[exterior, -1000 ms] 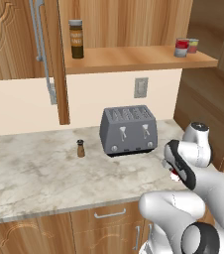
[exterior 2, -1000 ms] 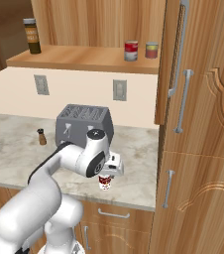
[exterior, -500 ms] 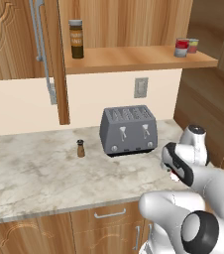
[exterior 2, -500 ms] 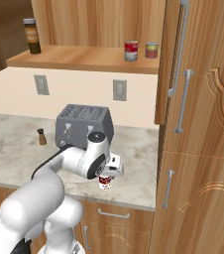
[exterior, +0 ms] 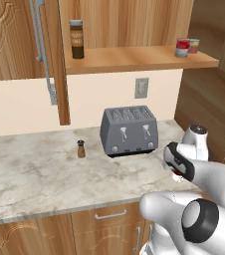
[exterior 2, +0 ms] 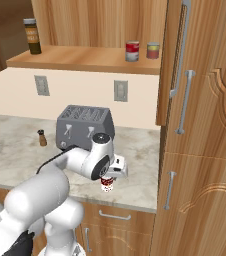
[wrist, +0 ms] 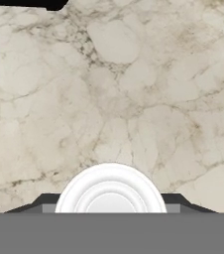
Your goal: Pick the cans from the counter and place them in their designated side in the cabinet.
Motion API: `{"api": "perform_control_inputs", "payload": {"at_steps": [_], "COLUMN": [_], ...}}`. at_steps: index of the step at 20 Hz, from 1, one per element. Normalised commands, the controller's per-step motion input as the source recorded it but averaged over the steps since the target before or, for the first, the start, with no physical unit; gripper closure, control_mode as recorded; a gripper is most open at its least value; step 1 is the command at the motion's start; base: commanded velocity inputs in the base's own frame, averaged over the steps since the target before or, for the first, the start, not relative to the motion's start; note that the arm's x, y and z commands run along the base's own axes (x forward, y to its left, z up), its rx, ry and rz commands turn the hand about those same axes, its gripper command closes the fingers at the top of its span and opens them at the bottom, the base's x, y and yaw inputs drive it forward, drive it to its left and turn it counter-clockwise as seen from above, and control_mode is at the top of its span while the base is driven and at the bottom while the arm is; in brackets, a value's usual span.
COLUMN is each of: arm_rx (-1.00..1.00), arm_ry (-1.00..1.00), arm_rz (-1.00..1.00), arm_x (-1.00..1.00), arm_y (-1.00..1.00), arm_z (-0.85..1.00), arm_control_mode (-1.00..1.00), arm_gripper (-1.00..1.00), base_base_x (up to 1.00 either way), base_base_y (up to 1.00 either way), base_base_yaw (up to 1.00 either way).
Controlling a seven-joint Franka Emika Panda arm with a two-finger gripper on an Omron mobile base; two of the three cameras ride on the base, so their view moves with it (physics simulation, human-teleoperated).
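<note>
My gripper (exterior 2: 107,178) points down over the counter (exterior 2: 15,145) near its front right edge and is shut on the red-and-white can (exterior 2: 106,186), which stands on the stone. In the hand view the can's silver top (wrist: 110,191) sits between the dark fingertips (wrist: 39,202). From the left base view the gripper (exterior: 176,170) shows to the right of the toaster and nearer the front. The other can (exterior 2: 132,51), red with a pale band, stands on the cabinet shelf (exterior 2: 85,59) at its right end, seen too as the red can (exterior: 182,48).
A greenish-yellow and red can (exterior 2: 153,50) stands beside the red one; a tall dark jar (exterior 2: 32,36) is at the shelf's left. A grey toaster (exterior 2: 85,128) and small pepper shaker (exterior 2: 42,138) stand behind the gripper. Tall wooden doors (exterior 2: 200,125) rise on the right.
The jaws have closed on the red-and-white can. The hand has sunk slightly toward the counter; nothing else has moved.
</note>
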Motion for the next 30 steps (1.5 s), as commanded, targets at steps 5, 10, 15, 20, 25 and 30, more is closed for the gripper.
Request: {"api": "perform_control_inputs", "payload": {"at_steps": [5,10,15,20,25,30], "arm_rx": [0.0,0.0,0.0,0.0,0.0,0.0], "arm_ry": [0.0,0.0,-0.02,-0.03,-0.05,-0.09], "arm_rz": [0.0,0.0,0.0,0.0,0.0,0.0], "arm_x": [0.0,0.0,0.0,0.05,0.05,0.02], "arm_y": [-0.1,0.0,0.02,0.1,0.09,0.09], "arm_z": [0.1,0.42,0.51,0.55,0.56,0.54], "arm_control_mode": [-1.0,-1.0,-1.0,-1.0,-1.0,-1.0], "arm_gripper": [1.0,1.0,1.0,1.0,1.0,1.0], "base_base_x": [0.0,0.0,0.0,0.0,0.0,0.0], "base_base_y": [0.0,0.0,0.0,0.0,0.0,0.0], "base_base_yaw": [0.0,0.0,0.0,0.0,0.0,0.0]}}
